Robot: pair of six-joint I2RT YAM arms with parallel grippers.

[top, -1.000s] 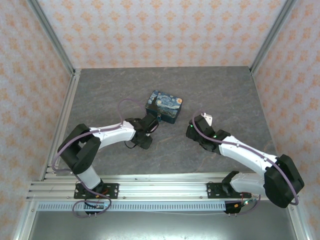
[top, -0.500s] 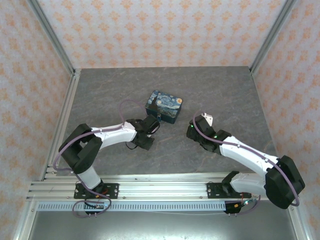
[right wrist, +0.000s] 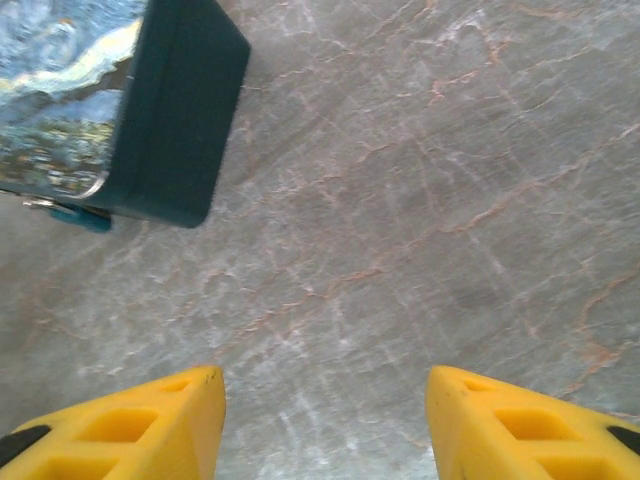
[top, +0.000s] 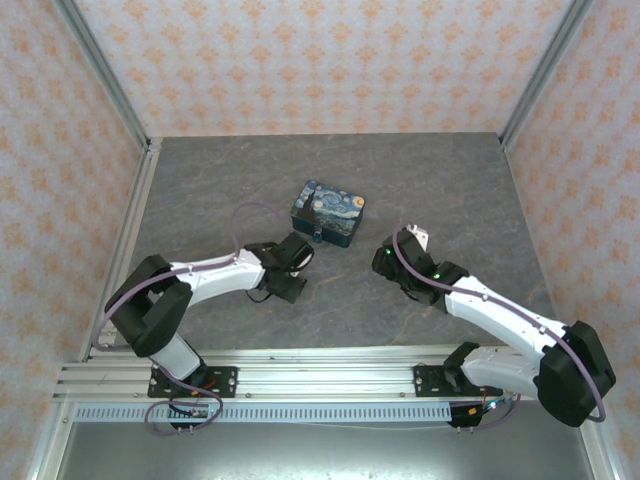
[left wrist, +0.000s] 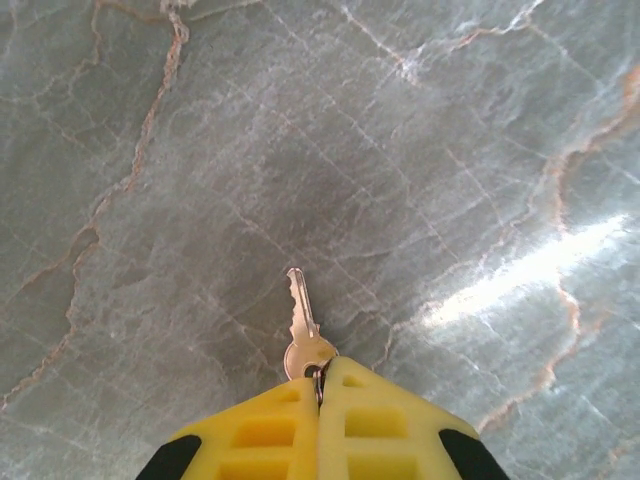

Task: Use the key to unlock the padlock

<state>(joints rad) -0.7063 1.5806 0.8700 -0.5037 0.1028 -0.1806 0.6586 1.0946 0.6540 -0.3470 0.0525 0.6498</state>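
From above, the grey, marble-veined counter (top: pixel 450 180) carries a small rectangular box printed with a swirling blue-and-yellow night sky (top: pixel 328 211), sitting a little left of the counter's middle. A tiny teal padlock (top: pixel 319 236) seems to hang at the box's near face, though it is too small to read clearly. The left pincer (top: pixel 296 252) sits just beside that near face and tips down toward the counter. The right pincer (top: pixel 392 258) is apart from the box, toward the counter's right edge, with bare counter between them. From the left wrist, the left pincer (left wrist: pixel 320 372) has its yellow fingers pressed together on the round bow of a thin silvery-tan metal key (left wrist: pixel 300 322). The toothed blade points straight out ahead over the counter, and I cannot tell whether it rests on the surface or is just clear of it. From the right wrist, the right pincer (right wrist: pixel 320 385) stands partly open with nothing between its fingers, and the box (right wrist: pixel 170 110) lies ahead and to the left, a small teal-and-metal fitting showing at its lower edge. The step in hand looks like securing the key. The next move likely calls for lifting it, turning the blade toward the padlock and lining it up with the keyhole, perhaps while the free pincer steadies the lock or box. The box's own body and the lock's loose hang look like the main hindrances.
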